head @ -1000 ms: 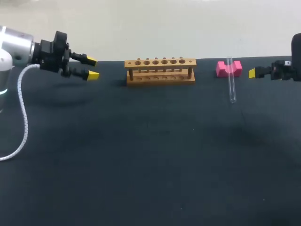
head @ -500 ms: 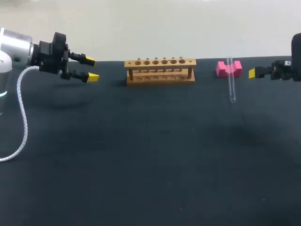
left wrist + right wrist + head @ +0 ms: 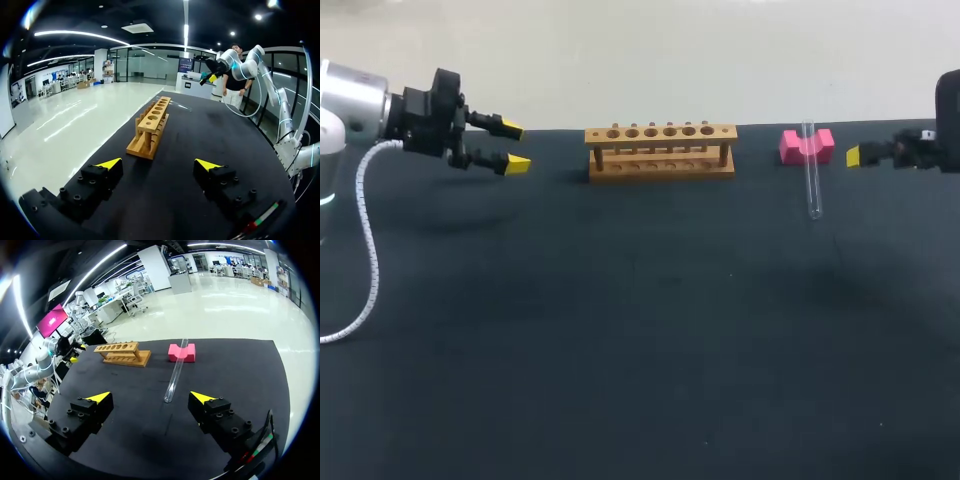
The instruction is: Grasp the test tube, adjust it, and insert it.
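A clear test tube (image 3: 812,170) lies on the black table, its far end propped in a pink notched block (image 3: 806,146). The wooden rack (image 3: 660,150) with a row of holes stands at the back middle. My left gripper (image 3: 516,146) hovers open and empty, well left of the rack; from its wrist the rack (image 3: 151,127) lies ahead of the open fingers (image 3: 157,164). My right gripper (image 3: 855,155) hangs just right of the pink block. In the right wrist view it stands open (image 3: 150,396), with the tube (image 3: 176,372) and block (image 3: 181,353) ahead of its fingers.
The table's back edge (image 3: 550,131) runs just behind the rack and the block. A white cable (image 3: 365,240) hangs from my left arm down over the table's left side. The rack (image 3: 122,353) stands beyond the tube, to its left.
My left gripper has drawn back slightly to the left, with its fingers a touch wider apart. The right gripper has moved slightly left; the tube, block and rack have not visibly moved.
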Controlling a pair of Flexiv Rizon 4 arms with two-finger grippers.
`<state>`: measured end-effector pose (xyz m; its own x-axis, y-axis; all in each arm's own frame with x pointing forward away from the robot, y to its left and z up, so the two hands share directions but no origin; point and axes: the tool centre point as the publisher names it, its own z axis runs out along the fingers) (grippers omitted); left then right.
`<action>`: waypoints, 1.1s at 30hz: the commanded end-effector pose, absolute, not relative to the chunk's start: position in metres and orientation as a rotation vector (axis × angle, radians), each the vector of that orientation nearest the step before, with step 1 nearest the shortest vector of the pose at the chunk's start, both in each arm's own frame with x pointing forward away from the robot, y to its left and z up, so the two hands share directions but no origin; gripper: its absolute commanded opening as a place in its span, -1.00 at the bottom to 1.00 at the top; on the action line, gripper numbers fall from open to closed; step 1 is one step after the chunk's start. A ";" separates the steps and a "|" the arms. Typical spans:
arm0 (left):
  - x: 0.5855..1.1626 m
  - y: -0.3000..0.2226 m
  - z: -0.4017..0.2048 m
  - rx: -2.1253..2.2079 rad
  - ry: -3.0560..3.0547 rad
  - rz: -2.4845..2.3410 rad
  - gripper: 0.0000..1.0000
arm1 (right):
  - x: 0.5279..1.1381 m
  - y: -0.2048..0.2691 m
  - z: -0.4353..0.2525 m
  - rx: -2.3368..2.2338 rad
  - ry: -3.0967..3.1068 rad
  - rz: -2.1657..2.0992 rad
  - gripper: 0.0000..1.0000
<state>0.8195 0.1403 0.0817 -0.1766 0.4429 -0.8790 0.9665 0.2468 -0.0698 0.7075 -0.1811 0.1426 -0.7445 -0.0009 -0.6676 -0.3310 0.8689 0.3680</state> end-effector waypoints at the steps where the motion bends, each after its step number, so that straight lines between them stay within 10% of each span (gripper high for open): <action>1: 0.817 0.141 0.081 1.299 1.748 -0.855 1.00 | 0.716 -0.156 0.130 -0.167 2.356 0.400 1.00; 33: 0.817 0.141 0.081 1.299 1.748 -0.855 1.00 | 0.745 -0.141 0.109 0.003 2.197 0.015 1.00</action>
<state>0.8195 0.1403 0.0817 -0.1767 0.4430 -0.8789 0.9665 0.2471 -0.0698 0.7422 -0.1486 0.1283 -0.6633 0.0512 -0.7466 -0.1951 0.9514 0.2385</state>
